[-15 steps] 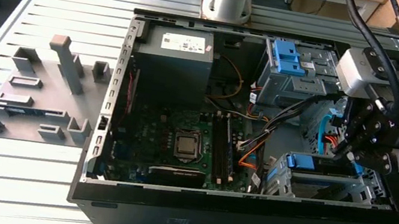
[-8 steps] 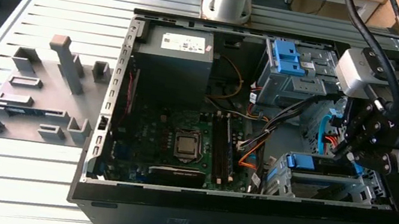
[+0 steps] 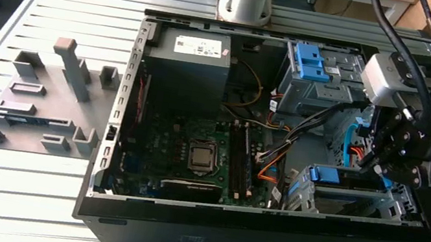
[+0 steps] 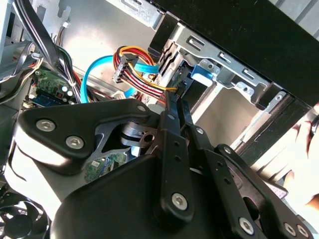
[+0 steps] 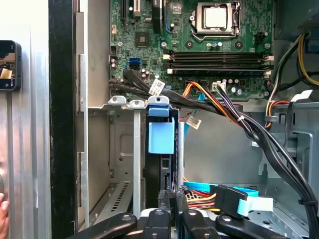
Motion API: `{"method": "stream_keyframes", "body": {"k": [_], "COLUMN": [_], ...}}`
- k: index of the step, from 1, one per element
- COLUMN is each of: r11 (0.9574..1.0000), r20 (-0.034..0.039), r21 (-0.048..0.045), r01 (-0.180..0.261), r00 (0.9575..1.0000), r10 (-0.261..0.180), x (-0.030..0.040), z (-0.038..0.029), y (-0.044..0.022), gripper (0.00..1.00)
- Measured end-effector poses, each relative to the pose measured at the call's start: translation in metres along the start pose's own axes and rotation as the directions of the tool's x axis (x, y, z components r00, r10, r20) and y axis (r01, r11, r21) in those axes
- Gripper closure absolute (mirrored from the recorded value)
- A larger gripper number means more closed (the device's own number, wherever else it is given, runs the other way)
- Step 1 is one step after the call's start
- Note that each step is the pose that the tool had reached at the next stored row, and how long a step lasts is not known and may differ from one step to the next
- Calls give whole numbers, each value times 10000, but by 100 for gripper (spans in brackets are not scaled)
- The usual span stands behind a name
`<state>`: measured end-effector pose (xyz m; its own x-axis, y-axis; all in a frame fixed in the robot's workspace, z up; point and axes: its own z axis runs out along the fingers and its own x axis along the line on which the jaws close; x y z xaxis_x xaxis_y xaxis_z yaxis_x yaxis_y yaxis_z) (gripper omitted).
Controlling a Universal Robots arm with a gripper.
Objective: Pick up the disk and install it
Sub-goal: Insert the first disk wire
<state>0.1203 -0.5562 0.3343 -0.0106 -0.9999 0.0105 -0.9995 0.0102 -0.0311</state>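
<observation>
We see the open computer case (image 3: 267,232) lying on its side on the slatted metal worktop (image 3: 2,190). The arm reaches into the case at the exterior view's right. The gripper (image 3: 373,167) hangs just above the lower drive cage (image 3: 342,201), near the case's front corner.

In the first wrist view the disk (image 5: 165,172) stands edge-on in a slot of that cage, a narrow dark slab with blue plastic along its side and a blue tab (image 5: 161,135) at its far end. The same blue tab (image 3: 334,176) shows on top of the cage in the exterior view. The gripper (image 5: 172,199) sits right at the disk's near edge, in line with the slot. We cannot tell whether the jaws are clenched on the disk or released from it.

In the second wrist view the gripper (image 4: 172,104) points toward the cage's grey metal frame (image 4: 224,69), with a bundle of coloured cables (image 4: 134,62) and a blue ribbon cable (image 4: 94,69) just beside it.

The motherboard (image 3: 184,149) covers the case floor. The dark grey box (image 3: 191,58) with a small white sticker sits at the far side. Another cage with a blue latch piece (image 3: 309,61) stands beyond the gripper. A grey fixture block (image 3: 44,99) rests on the worktop at the exterior view's left, right beside the case.
</observation>
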Motion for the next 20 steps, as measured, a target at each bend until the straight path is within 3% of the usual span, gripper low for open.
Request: {"method": "stream_keyframes", "body": {"k": [20], "r11": [9998], "r20": [-1], "r21": [6], "r01": [-204], "r00": [9998], "r10": [204], "x": [3], "z": [-10], "y": [0], "gripper": [84]}}
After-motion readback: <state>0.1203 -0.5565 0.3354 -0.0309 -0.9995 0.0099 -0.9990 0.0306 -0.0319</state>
